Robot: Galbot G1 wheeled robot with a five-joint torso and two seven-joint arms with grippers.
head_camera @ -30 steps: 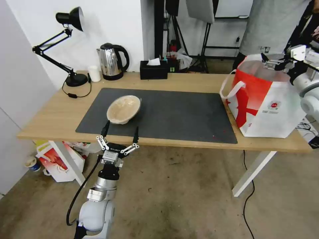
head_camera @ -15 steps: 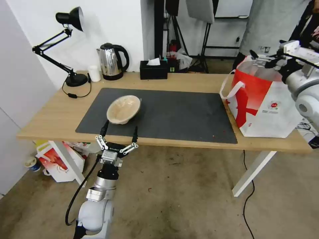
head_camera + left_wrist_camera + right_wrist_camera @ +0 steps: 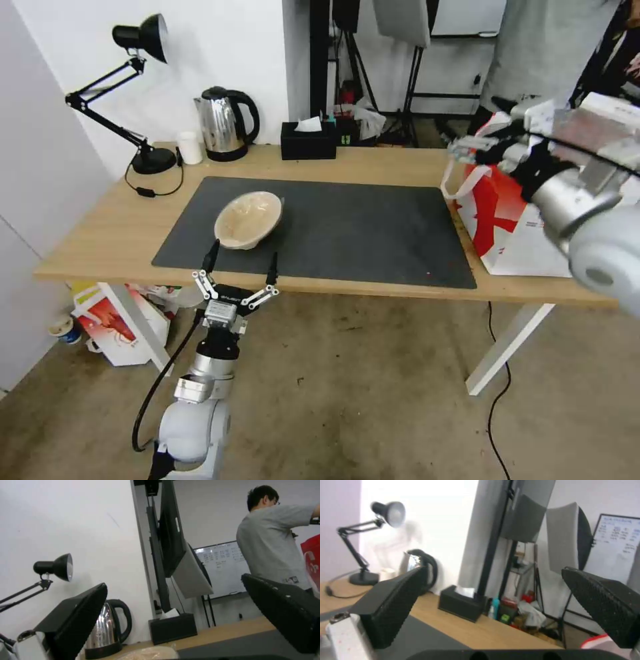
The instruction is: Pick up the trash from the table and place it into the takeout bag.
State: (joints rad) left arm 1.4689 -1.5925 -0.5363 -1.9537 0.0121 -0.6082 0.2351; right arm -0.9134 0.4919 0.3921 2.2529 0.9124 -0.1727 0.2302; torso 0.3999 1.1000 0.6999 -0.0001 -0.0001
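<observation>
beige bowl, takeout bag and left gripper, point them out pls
beige bowl [image 3: 247, 219], head view, inner surface.
takeout bag [image 3: 517, 233], head view, white front panel.
left gripper [image 3: 241, 259], head view, midway between its open fingertips.

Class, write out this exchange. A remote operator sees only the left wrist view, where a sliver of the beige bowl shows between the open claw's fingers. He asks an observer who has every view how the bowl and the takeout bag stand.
Operator: How does my left claw sit against the bowl?
Observer: From the head view, the left claw is open at the table's near edge. It is just short of the shallow beige bowl and not touching it.
Operator: What is the bowl resting on?
Observer: It lies tilted on the left part of the dark grey mat.
Operator: And the right claw?
Observer: The right claw is open and raised, by the upper left corner of the takeout bag at the table's right end.
</observation>
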